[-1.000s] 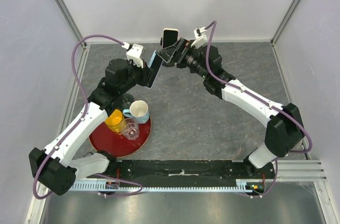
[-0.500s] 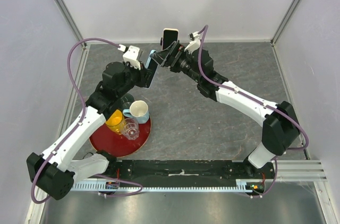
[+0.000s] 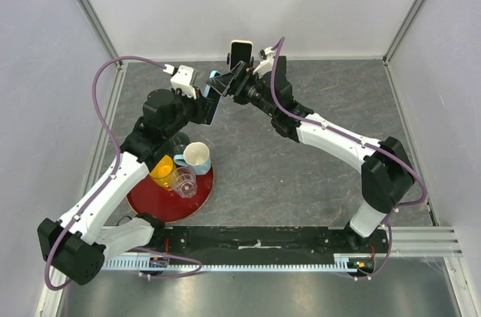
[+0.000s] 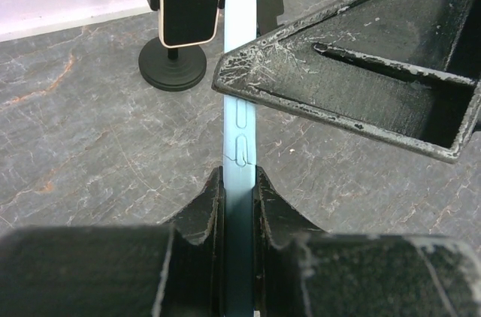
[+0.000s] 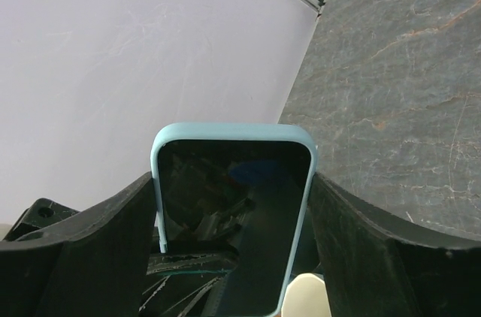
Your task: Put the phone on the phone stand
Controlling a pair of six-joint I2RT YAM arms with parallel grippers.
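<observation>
A light blue phone [image 3: 218, 110] is held upright on edge above the table by my left gripper [image 3: 204, 107], which is shut on its two faces. In the left wrist view the phone [image 4: 240, 122] sits between the left gripper's [image 4: 239, 174] fingers. My right gripper [image 3: 225, 86] is open and straddles the phone's long edges. In the right wrist view the phone's dark screen [image 5: 233, 219] fills the gap of the right gripper [image 5: 233, 182], with its fingers close beside it. The black phone stand [image 4: 174, 69] stands at the back and holds a cream-cased phone [image 3: 240, 52].
A red plate [image 3: 161, 200] at the front left carries a yellow cup [image 3: 161, 170], a white mug [image 3: 197, 155] and a clear glass [image 3: 186, 180]. White walls close the back and both sides. A finger of the right gripper [image 4: 346, 69] crosses the left wrist view.
My right gripper has moved left until its fingers straddle the blue phone. The left arm has shifted slightly, still holding the phone.
</observation>
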